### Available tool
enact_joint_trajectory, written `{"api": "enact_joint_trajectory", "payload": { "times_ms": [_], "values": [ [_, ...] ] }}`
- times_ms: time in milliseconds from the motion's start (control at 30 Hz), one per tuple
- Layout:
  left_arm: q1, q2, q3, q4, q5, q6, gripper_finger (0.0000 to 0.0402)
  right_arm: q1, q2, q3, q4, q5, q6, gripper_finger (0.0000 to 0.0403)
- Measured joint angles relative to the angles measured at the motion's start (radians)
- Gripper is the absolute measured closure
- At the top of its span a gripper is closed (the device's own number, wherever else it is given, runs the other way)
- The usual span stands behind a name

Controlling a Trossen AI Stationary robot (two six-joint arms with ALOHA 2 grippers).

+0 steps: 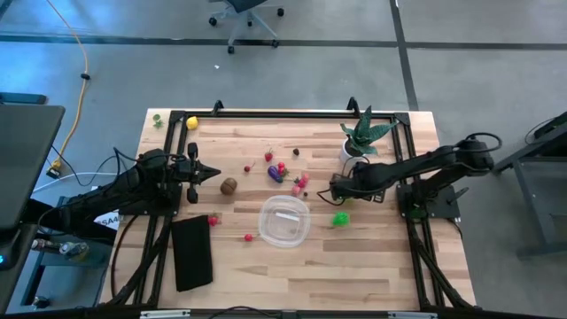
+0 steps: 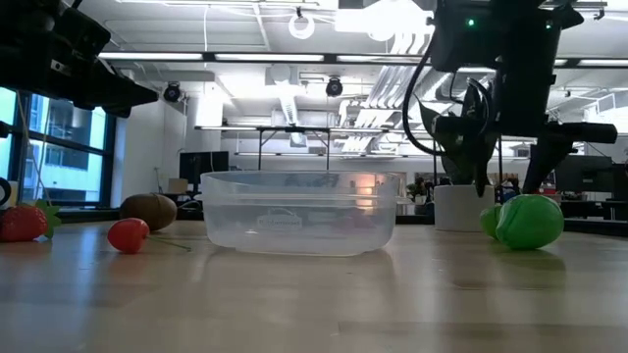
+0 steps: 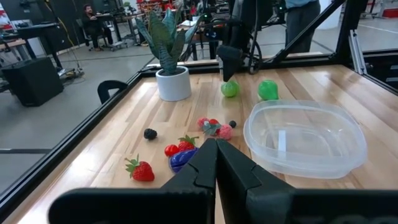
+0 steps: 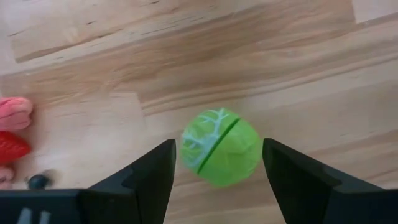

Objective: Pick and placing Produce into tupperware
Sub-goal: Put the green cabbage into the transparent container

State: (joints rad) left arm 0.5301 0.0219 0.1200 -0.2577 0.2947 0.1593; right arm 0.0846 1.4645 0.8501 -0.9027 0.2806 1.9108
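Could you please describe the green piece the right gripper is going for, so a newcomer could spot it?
Start at the potted plant. Just in front hangs the open right gripper. The green ball between its fingers bears pale leaf veins, unlike the other green piece beside the tupperware.

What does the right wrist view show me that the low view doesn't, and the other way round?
Only the right wrist view: the pale leaf veins on the green ball between the right claw's fingers, and red and pink pieces nearby.

Only the low view: the empty tupperware, a brown piece, a red tomato, a strawberry and the white pot.

Both: bright green produce on the wooden table.
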Motion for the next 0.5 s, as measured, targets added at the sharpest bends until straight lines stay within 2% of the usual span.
{"api": "enact_joint_trajectory", "payload": {
  "times_ms": [333,500],
  "values": [
    [0.000,0.000,0.000,0.000,0.000,0.000,0.0401,0.005,0.037,-0.024,0.052,0.009,0.006,0.0171],
    [0.000,0.000,0.000,0.000,0.000,0.000,0.0401,0.008,0.033,-0.074,0.105,0.030,0.082,0.0165]
  ]
}}
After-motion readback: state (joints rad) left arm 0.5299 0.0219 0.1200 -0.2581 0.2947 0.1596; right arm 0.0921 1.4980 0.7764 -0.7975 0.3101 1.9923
